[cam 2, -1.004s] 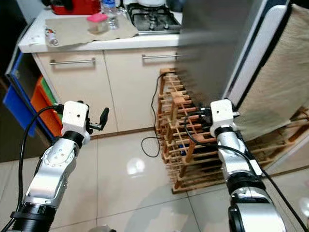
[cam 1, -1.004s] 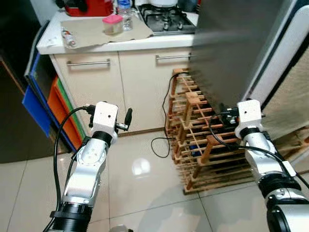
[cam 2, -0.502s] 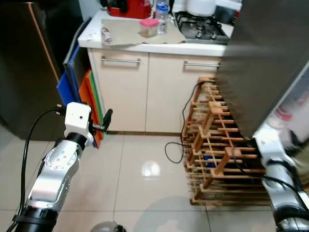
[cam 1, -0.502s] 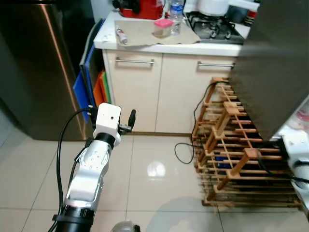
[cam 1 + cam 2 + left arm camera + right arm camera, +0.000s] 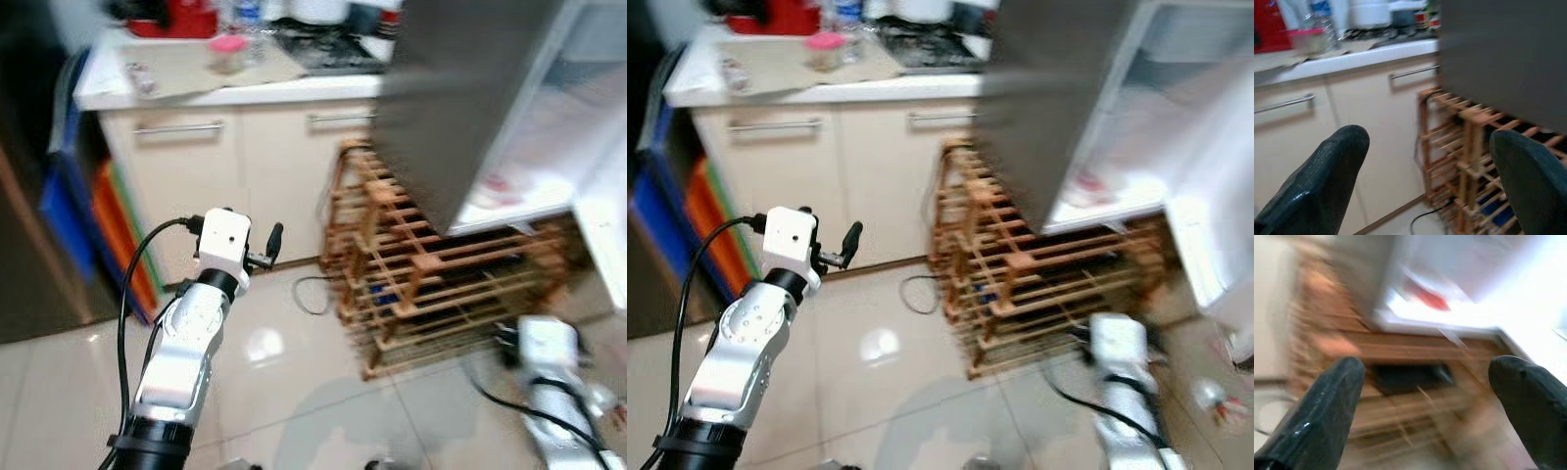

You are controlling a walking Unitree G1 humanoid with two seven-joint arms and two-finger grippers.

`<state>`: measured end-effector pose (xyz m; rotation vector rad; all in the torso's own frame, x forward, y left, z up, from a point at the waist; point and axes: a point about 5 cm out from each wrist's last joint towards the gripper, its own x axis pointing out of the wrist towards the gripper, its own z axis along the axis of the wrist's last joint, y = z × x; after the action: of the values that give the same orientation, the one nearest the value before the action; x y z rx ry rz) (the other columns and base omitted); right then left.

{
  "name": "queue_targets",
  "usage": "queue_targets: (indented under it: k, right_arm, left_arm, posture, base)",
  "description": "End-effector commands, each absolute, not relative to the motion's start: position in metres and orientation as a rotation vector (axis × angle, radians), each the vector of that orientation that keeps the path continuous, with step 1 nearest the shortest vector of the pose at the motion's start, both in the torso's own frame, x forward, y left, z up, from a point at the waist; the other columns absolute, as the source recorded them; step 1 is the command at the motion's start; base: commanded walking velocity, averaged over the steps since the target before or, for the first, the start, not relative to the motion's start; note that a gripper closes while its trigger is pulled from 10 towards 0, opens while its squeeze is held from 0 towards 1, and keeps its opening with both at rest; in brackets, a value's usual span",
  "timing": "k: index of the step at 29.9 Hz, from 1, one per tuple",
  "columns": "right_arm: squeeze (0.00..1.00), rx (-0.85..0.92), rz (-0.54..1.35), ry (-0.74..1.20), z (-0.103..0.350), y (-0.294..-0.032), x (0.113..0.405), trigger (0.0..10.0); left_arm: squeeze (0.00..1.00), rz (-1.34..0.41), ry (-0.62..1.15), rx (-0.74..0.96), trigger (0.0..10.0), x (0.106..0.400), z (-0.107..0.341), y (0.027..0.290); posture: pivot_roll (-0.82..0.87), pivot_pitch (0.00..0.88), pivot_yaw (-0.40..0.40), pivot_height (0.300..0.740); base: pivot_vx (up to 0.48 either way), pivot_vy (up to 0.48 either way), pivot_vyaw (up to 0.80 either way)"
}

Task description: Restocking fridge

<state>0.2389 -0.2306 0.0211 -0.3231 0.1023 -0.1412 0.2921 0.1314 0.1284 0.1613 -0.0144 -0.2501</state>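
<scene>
Before the open fridge (image 5: 460,98) and rack (image 5: 431,284), both pincers, left (image 5: 1425,181) and right (image 5: 1425,416), spread wide, empty.

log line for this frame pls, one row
task: restocking fridge | fridge door: open | left gripper: open, empty | right gripper: open, empty | wooden rack: under fridge

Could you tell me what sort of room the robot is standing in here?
Most likely a home kitchen: a gas hob on a white counter, cream cupboards below, and an open fridge door above a wooden bottle rack.
</scene>
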Motion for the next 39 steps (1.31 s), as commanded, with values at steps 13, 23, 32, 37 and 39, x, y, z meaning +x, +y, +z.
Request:
queue_targets:
  k: [13, 23, 32, 37, 39]
  right_arm:
    - [0.00, -0.177, -0.072, 0.023, 0.060, -0.217, 0.284, 10.0]
    - [0.00, -0.150, -0.054, 0.013, 0.064, -0.208, 0.285, 10.0]
    - [0.00, -0.148, -0.040, 0.019, 0.065, -0.204, 0.286, 10.0]
    - [0.00, -0.145, -0.036, 0.024, 0.065, -0.203, 0.288, 10.0]
    - [0.00, -0.146, -0.034, 0.025, 0.064, -0.203, 0.289, 10.0]
  left_arm:
    - [0.00, -0.180, -0.011, 0.145, 10.0, 0.291, 0.126, 0.135]
    - [0.00, -0.180, 0.037, 0.191, 10.0, 0.288, 0.115, 0.126]
    - [0.00, -0.184, 0.025, 0.215, 10.0, 0.290, 0.117, 0.126]
    - [0.00, -0.236, -0.007, 0.216, 10.0, 0.290, 0.122, 0.120]
    - [0.00, -0.256, -0.029, 0.239, 10.0, 0.289, 0.125, 0.117]
  posture:
    - [0.00, 0.000, -0.025, 0.731]
    - [-0.01, 0.000, -0.009, 0.731]
    - [0.00, 0.000, -0.006, 0.731]
    - [0.00, 0.000, -0.005, 0.731]
    - [0.01, 0.000, -0.004, 0.731]
  base:
    - [0.151, -0.429, 0.00]
    - [0.250, -0.405, 0.00]
    - [0.282, -0.384, 0.00]
    - [0.055, -0.437, 0.00]
    - [0.000, -0.461, 0.00]
